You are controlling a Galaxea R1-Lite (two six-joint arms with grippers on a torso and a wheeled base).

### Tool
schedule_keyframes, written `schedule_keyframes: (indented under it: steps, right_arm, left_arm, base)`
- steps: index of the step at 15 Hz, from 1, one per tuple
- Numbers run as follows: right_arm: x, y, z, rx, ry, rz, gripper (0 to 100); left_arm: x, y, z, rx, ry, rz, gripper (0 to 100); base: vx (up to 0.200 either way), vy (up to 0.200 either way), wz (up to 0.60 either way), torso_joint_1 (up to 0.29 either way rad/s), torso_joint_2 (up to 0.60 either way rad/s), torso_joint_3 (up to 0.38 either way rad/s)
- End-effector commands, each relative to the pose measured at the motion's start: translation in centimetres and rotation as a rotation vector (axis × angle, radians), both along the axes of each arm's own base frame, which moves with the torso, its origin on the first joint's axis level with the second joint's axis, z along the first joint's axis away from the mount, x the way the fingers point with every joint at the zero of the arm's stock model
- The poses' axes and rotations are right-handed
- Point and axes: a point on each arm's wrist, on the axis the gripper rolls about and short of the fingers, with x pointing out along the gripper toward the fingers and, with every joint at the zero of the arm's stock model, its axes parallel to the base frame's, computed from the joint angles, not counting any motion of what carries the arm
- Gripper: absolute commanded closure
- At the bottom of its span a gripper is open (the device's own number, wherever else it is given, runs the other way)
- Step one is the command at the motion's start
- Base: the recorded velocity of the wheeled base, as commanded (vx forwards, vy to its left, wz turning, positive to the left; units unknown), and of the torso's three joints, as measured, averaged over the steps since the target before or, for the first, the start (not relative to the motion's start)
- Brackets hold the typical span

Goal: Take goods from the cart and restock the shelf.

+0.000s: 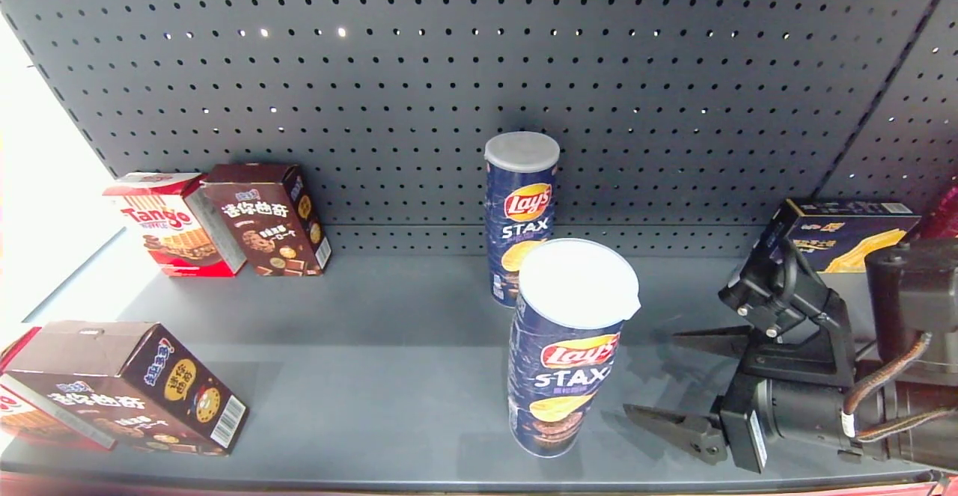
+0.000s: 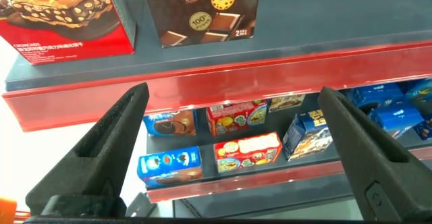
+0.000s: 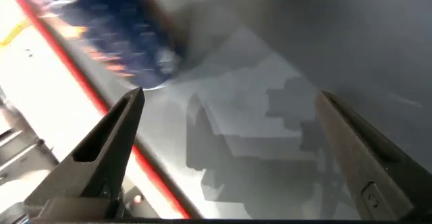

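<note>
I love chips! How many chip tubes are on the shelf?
2. The front tube stands near the shelf edge; the back tube stands behind it, by the pegboard wall.

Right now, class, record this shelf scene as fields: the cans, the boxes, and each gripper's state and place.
cans: front chip can and rear chip can, upright mid shelf, one behind the other
boxes: red wafer box and brown cookie box back left; second cookie box front left; dark blue box back right
right gripper: open, right of the front can, not touching it
left gripper: open, facing the shelf's red front edge
</note>
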Motion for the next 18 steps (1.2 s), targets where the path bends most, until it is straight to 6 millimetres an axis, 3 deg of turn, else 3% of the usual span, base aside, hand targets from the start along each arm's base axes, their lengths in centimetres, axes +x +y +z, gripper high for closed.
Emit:
schedule_keyframes:
  steps: [1, 8, 18]
  right_arm:
    - [0.5, 0.0, 0.3, 0.003, -0.008, -0.014, 0]
    - [1.9, 1.4, 0.4, 0.000, -0.005, -0.004, 0]
    - [1.4, 2.3, 0.1, -0.010, 0.006, 0.039, 0]
  left_arm:
    - [0.0, 0.0, 0.0, 0.000, 0.000, 0.000, 0]
    - [0.0, 0.0, 0.0, -0.001, 0.000, -0.003, 0]
    - [0.0, 0.0, 0.0, -0.002, 0.000, -0.005, 0]
  base:
    - [0.000, 0.000, 0.00, 0.000, 0.00, 0.000]
    - [0.000, 0.000, 0.00, 0.000, 0.00, 0.000]
    - [0.000, 0.000, 0.00, 0.000, 0.00, 0.000]
